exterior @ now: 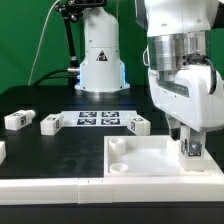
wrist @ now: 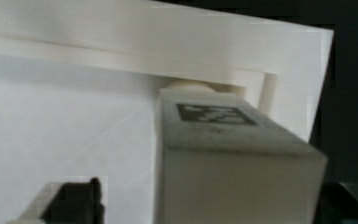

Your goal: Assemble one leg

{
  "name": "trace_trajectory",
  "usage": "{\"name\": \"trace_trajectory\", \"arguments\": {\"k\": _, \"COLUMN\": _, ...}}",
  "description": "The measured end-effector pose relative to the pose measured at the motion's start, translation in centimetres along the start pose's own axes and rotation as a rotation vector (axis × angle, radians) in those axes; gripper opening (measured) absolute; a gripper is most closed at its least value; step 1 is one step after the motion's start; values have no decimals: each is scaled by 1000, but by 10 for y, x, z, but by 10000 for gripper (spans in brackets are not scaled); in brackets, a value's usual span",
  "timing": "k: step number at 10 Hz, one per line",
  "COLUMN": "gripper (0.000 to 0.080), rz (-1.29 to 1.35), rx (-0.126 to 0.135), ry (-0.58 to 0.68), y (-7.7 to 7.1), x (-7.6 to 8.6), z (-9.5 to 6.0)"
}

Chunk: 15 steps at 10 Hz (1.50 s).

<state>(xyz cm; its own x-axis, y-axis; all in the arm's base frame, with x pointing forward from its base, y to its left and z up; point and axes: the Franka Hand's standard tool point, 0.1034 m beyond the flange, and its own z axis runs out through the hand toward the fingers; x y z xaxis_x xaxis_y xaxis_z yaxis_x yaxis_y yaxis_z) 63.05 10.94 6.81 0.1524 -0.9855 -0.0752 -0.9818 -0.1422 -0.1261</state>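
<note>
The gripper's (exterior: 188,150) jaws are open around the leg (wrist: 229,150), upright, its lower end at a corner socket of the white panel (exterior: 140,158). Its tag (wrist: 217,115) faces the wrist camera. Loose legs (exterior: 50,123) lie on the black surface (exterior: 60,150) beyond the panel.

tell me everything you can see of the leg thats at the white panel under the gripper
The leg is a small white block, plastic by its look, with a black-and-white square tag on one face. It stands upright at a corner of the white panel, with its end against that corner. The gripper is around it. One dark finger shows beside it with panel visible between them, so a grip cannot be confirmed.
</note>
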Motion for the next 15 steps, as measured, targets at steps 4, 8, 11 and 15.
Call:
{"name": "trace_trajectory", "arguments": {"k": 4, "gripper": 646, "rz": -405, "rx": 5, "ry": 5, "y": -1, "x": -2, "z": 0}}
{"name": "trace_trajectory", "arguments": {"k": 8, "gripper": 649, "rz": -882, "rx": 1, "ry": 4, "y": -2, "x": -10, "z": 1}}
{"name": "trace_trajectory", "arguments": {"k": 11, "gripper": 649, "rz": -1252, "rx": -53, "ry": 26, "y": -6, "x": -11, "z": 0}}
{"name": "trace_trajectory", "arguments": {"k": 15, "gripper": 649, "rz": -1534, "rx": -74, "ry": 34, "y": -6, "x": -4, "z": 0}}
